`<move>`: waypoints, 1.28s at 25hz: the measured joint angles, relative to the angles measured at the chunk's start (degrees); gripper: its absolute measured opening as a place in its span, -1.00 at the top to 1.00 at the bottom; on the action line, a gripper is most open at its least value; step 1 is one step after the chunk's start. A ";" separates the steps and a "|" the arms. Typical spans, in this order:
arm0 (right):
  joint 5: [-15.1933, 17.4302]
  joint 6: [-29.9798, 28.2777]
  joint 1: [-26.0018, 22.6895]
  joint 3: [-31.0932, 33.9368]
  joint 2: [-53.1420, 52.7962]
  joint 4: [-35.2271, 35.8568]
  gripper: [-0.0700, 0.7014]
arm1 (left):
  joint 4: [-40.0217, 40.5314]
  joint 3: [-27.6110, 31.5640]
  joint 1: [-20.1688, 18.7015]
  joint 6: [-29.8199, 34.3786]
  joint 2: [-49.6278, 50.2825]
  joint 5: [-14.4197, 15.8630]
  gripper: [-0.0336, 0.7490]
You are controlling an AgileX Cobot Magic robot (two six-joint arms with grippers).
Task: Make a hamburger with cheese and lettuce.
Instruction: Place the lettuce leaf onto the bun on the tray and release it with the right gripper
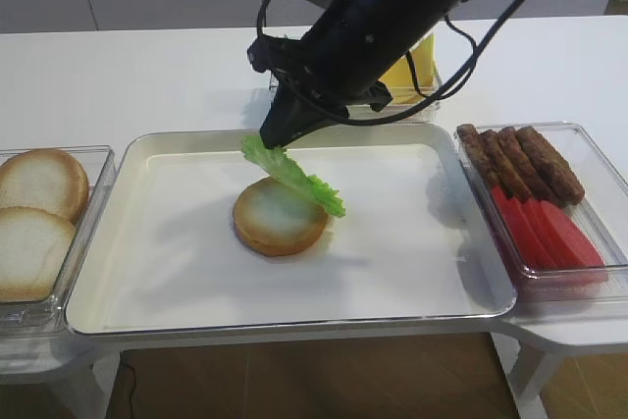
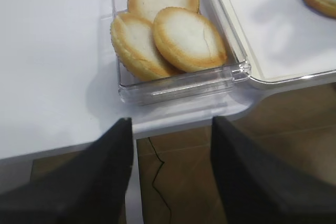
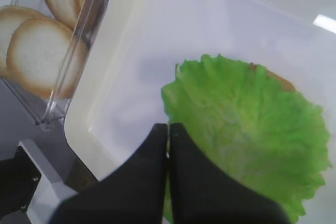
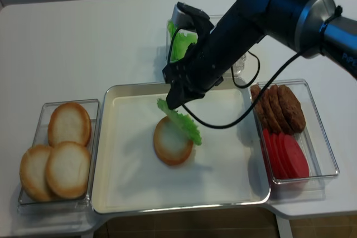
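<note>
the white tray (image 1: 167, 272) sits mid-table, its near rim overhanging the table edge. on its bare floor lies the hamburger (image 1: 278, 218), one bun half, cut face up, pale in the middle with a golden-brown rim. in the right wrist view it is almost wholly hidden under the leaf; only a brown sliver of crust shows at the far edge.

the right arm reaches across the tray from the back right, and its bulk hides most of the container of cheese (image 1: 420, 68) behind the tray; only a yellow corner shows. the right gripper (image 1: 270, 139) has its jaws pressed fully together, pinching the edge of the lettuce (image 1: 294, 176). the leaf is bright green, ruffled at the rim, paler toward the centre. it hangs tilted, its lower end lying over the far right edge of the bun, its upper end lifted clear.

the left gripper (image 2: 170, 153) hangs off the table's front left, jaws about half open with nothing between them; only dark blurred fingers (image 2: 105, 166) show. beyond it the bun container (image 2: 178, 85) holds three spare halves.
</note>
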 joint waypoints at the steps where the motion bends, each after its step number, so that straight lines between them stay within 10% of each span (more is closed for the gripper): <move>1: -0.11 0.00 0.28 0.00 0.36 0.00 0.83 | 0.00 0.00 0.00 0.00 0.00 0.00 -0.01; 13: -0.61 0.22 3.04 0.00 2.90 -0.10 0.79 | 0.00 0.00 0.00 0.00 0.00 0.00 -0.01; 24: -0.89 0.50 4.29 0.00 3.37 -0.50 -0.06 | 0.00 0.00 0.00 0.00 0.00 0.00 -0.01; 32: -0.98 7.25 0.63 0.00 -0.65 -9.30 -0.17 | 0.00 0.00 0.00 0.00 0.00 0.00 -0.01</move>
